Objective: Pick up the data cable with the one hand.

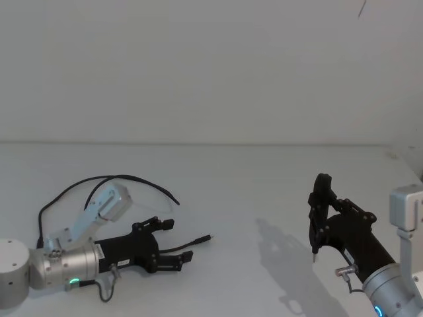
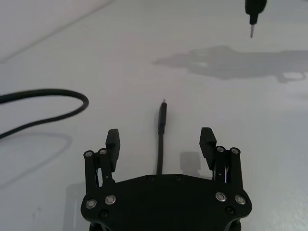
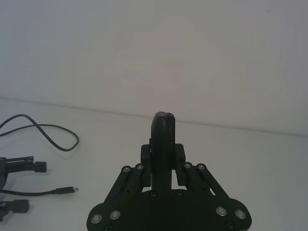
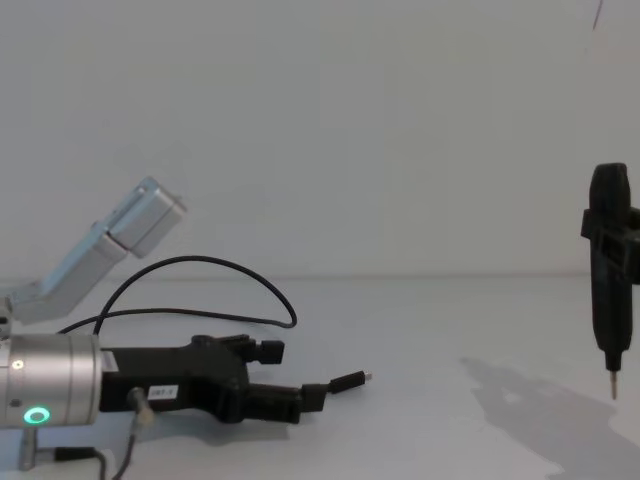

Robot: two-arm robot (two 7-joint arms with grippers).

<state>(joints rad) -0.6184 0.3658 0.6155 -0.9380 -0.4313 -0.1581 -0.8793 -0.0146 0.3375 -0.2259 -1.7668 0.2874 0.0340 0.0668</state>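
The data cable [image 1: 198, 240] is thin and black and lies on the white table, ending in a small plug with a silver tip [image 2: 162, 115]. Its plug end runs straight out between the fingers of my left gripper [image 2: 160, 139], which is open and low over the table. The fingers stand on either side of the cable without touching it. Behind the left gripper [image 1: 178, 241] the cable curves away in a loose loop [image 4: 215, 262]. At the right, my right gripper [image 1: 317, 218] is raised above the table, shut on a slim black pointed tool [image 4: 608, 300].
The white tabletop [image 1: 264, 191] stretches bare between the two arms and ends at a white wall. A silver link of the left arm [image 1: 109, 203] angles up above the cable loop. A short wire with a silver connector [image 1: 344, 269] hangs by the right wrist.
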